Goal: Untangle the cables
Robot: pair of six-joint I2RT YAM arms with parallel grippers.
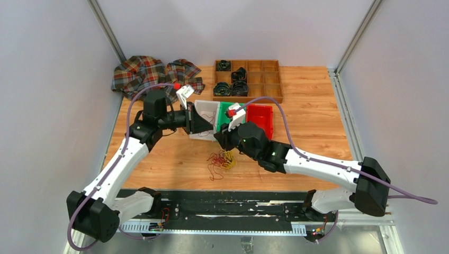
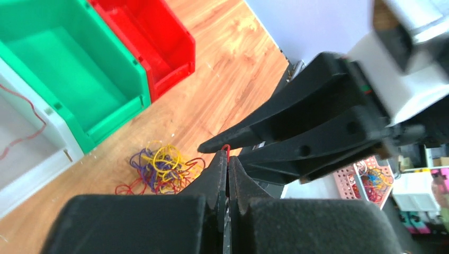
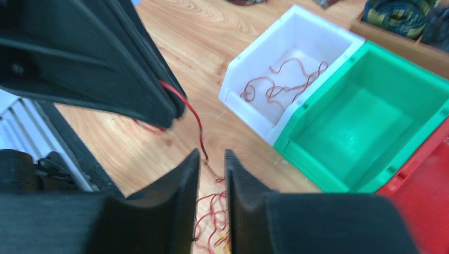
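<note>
A tangle of red, purple and yellow cables (image 1: pixel 222 160) lies on the wooden table, also seen in the left wrist view as the pile (image 2: pixel 159 168). My left gripper (image 2: pixel 228 156) is shut on one thin red cable (image 2: pixel 226 148), held above the table near the white bin. That red cable (image 3: pixel 193 114) hangs from the left fingers (image 3: pixel 169 108) down to the tips of my right gripper (image 3: pixel 212 156). The right jaws stand slightly apart and do not pinch the strand. Both grippers (image 1: pixel 210 129) (image 1: pixel 219 138) meet above the pile. More red cables (image 3: pixel 280 79) lie in the white bin (image 3: pixel 254 47).
A green bin (image 3: pixel 370 121) and a red bin (image 1: pixel 260 119) stand beside the white one. Behind them is a wooden compartment tray (image 1: pixel 265 79) with black coiled bands. A plaid cloth (image 1: pixel 148 74) lies at the back left.
</note>
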